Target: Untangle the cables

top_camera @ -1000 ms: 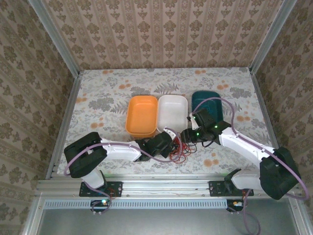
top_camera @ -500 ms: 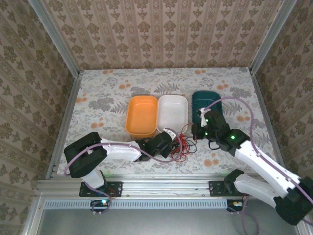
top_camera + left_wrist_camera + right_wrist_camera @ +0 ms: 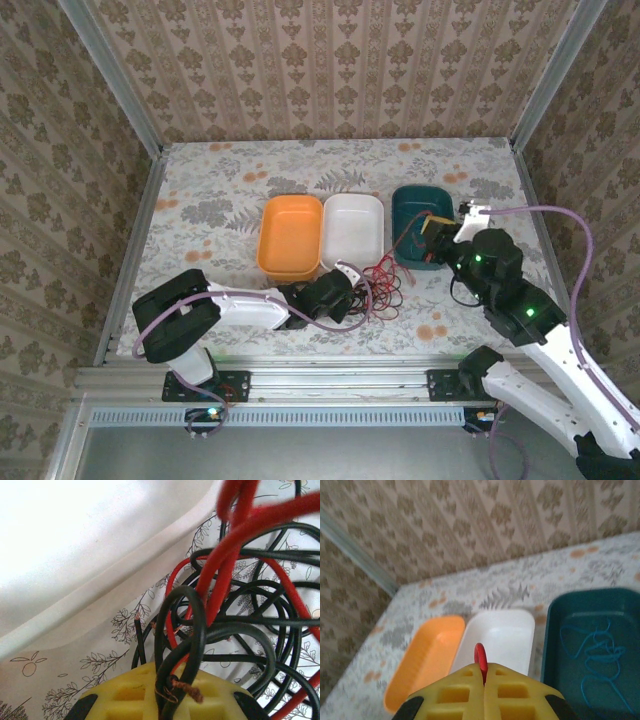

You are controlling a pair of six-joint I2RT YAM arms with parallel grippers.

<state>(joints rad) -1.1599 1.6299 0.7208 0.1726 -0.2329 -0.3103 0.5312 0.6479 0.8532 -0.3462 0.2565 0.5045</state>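
A tangle of red and black cables [image 3: 376, 290] lies on the table in front of the white tray [image 3: 353, 232]. My left gripper [image 3: 346, 292] sits low at its left edge. In the left wrist view the yellow fingers [image 3: 125, 697] are shut [image 3: 167, 692] on a black cable [image 3: 181, 630] with a frayed copper end. The red and black coils [image 3: 250, 605] spread just beyond them. My right gripper [image 3: 430, 243] is raised by the teal tray [image 3: 408, 200], shut [image 3: 484, 672] on a red cable loop [image 3: 480, 659]. That red cable [image 3: 402, 243] stretches down to the tangle. A blue-green cable [image 3: 595, 655] lies in the teal tray [image 3: 546, 635].
The orange tray [image 3: 290, 238], the white tray and the teal tray stand side by side mid-table. Metal rails and wallpapered walls close in the table on the left, right and back. Bare floral tablecloth [image 3: 220, 200] lies left of and behind the trays.
My right gripper has risen and swung right toward the teal tray, drawing a red cable out of the tangle. The left gripper has stayed put on the pile.
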